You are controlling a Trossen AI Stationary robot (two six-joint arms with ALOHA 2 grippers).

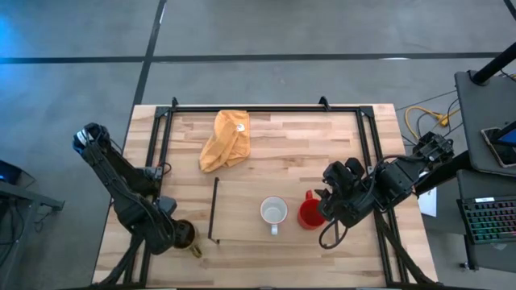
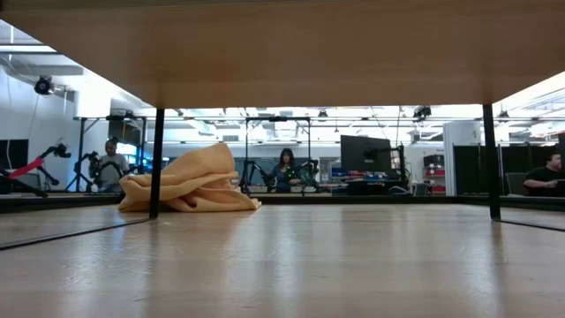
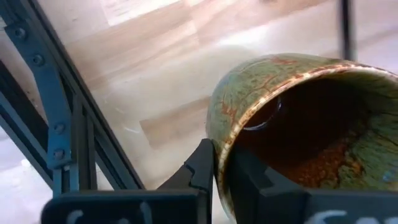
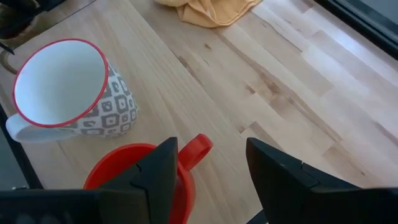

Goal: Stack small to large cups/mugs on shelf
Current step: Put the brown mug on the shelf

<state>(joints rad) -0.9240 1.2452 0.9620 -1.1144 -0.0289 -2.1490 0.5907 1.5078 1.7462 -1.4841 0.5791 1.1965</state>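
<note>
The brown-gold mug (image 1: 190, 239) is at the table's near left, left of the shelf's black rail (image 1: 214, 209), and my left gripper (image 1: 179, 234) is shut on it. It also shows in the left wrist view (image 3: 298, 118), with its mouth toward the camera. The white mug (image 1: 274, 211) and the small red mug (image 1: 309, 214) stand upright side by side on the light-wood shelf (image 1: 242, 205). My right gripper (image 4: 208, 158) is open above the red mug (image 4: 118, 171). The mug's handle (image 4: 196, 147) lies below the fingers. The low view shows no mugs. My left gripper pinches the brown-gold mug's rim (image 3: 227, 140), one finger inside the mug and one outside the wall. The mug is upright with its mouth toward the wrist. Whether it is clear of the table does not show. I cannot tell whether my right gripper touches the red mug.
A yellow-orange cloth (image 1: 227, 138) lies crumpled on the table's far middle. The shelf's underside (image 2: 282, 53) spans the top of the low view on thin black legs (image 2: 157, 163). A black frame edges the table. People sit in the room behind.
</note>
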